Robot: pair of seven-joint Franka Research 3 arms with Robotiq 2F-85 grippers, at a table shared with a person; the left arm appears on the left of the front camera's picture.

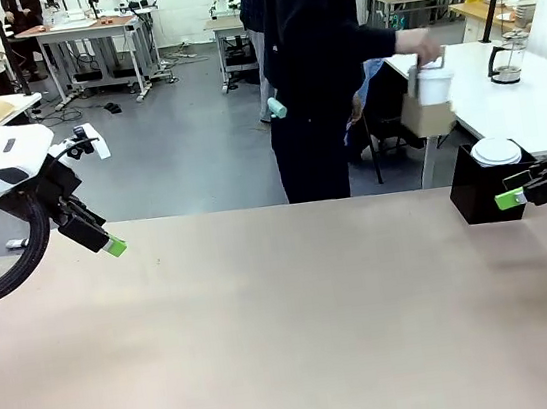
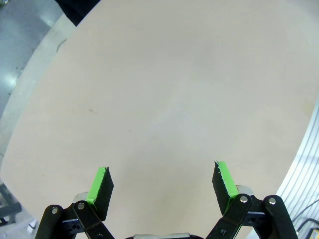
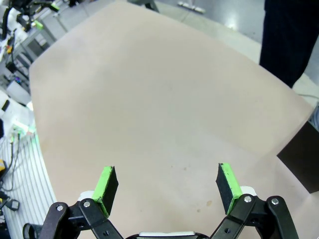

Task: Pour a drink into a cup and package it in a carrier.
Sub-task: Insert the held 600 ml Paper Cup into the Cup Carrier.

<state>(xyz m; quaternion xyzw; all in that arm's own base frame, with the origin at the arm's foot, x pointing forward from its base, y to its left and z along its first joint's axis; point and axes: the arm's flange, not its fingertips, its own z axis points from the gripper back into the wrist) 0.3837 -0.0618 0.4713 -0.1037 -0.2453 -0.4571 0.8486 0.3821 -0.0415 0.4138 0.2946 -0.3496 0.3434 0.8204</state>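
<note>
Left gripper [image 2: 162, 181] up over the table's [image 1: 291, 333] left edge, jaws wide apart, nothing between the pads. Behind the far edge, a person in dark clothes, hand [image 1: 421, 45] out to the right, carrying the carrier [image 1: 428, 113] with the cup [image 1: 434, 84] in it, well above the floor beside a white side table. Jug [image 1: 504, 58] on that side table. Black box [image 1: 483, 189] with a lidded cup [image 1: 496, 151] at the far right corner. Right gripper [image 3: 167, 186] just beside the box, jaws spread wide, empty.

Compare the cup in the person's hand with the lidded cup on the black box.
The cup is held up in the carrier behind the table; the lidded cup sits in the black box at the table's right edge. The lidded cup's lid is plain; the held cup's top is unclear. Both are white.
</note>
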